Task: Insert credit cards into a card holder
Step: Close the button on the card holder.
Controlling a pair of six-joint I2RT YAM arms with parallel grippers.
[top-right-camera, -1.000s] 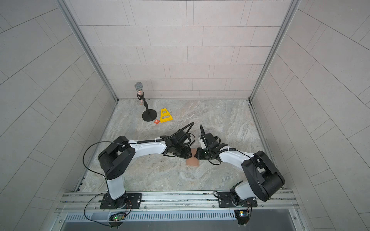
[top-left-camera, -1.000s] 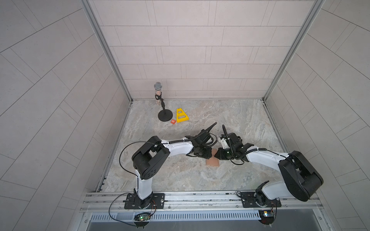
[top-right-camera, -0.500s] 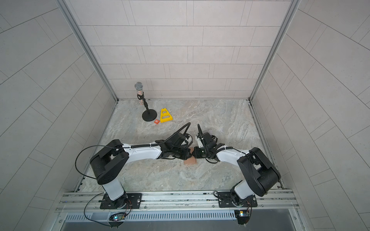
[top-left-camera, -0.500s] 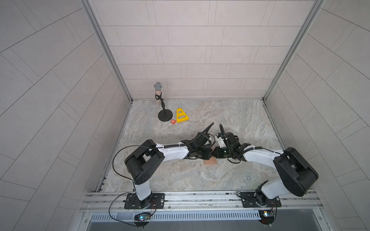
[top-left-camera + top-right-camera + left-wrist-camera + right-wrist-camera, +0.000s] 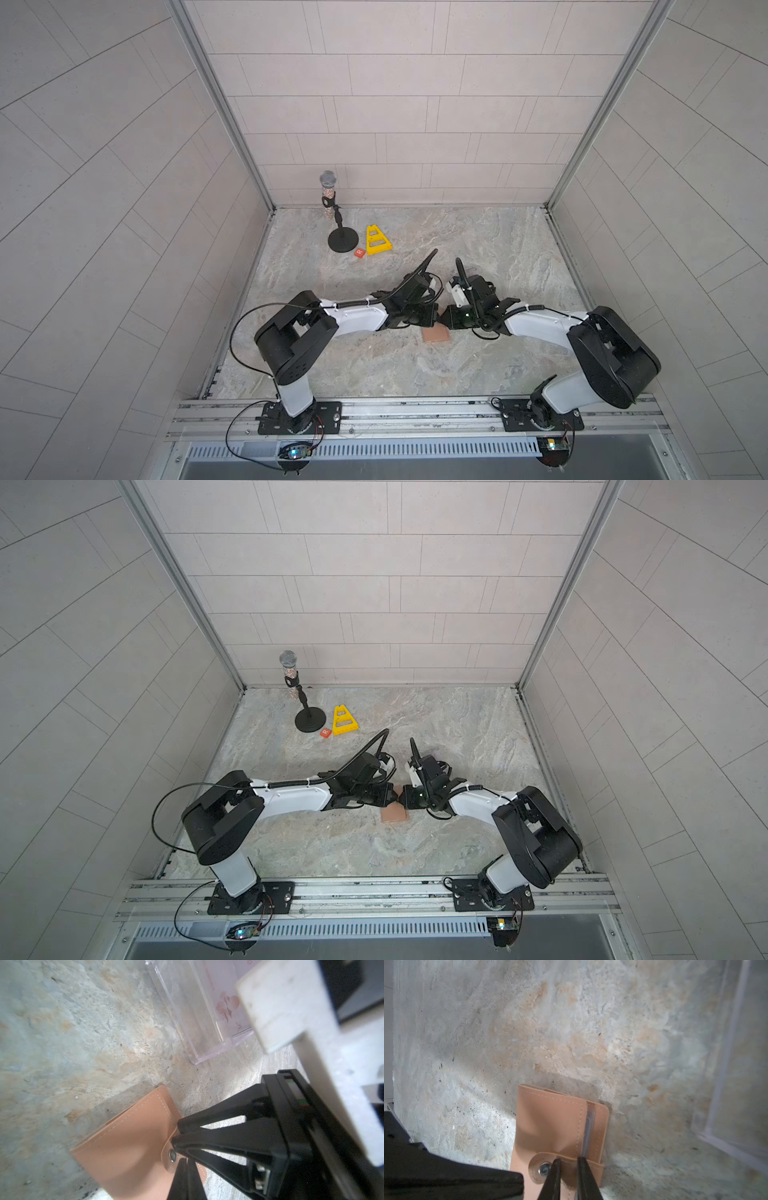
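Observation:
The tan-pink card holder (image 5: 435, 333) (image 5: 393, 813) lies closed on the stone table between my two arms. In the right wrist view the card holder (image 5: 550, 1122) has its strap tab folded over the cover, and my right gripper (image 5: 569, 1160) is shut on that tab just beside the round snap button (image 5: 544, 1168). My left gripper (image 5: 185, 1162) is shut with nothing between its fingers, its tips over the cover next to the snap. Of the credit cards, one with a pale picture (image 5: 226, 1001) stands in the clear stand. In both top views the grippers (image 5: 434, 320) (image 5: 444, 322) meet tip to tip.
A clear plastic stand (image 5: 197, 1022) (image 5: 737, 1064) sits close behind the holder. At the back left are a microphone on a round black base (image 5: 343, 241), a yellow triangular piece (image 5: 377, 240) and a small orange tile marked R (image 5: 360, 252).
My left gripper has closed from partly open. Both gripper tips and the card holder have shifted a little to the left. The right gripper's hold has not changed.

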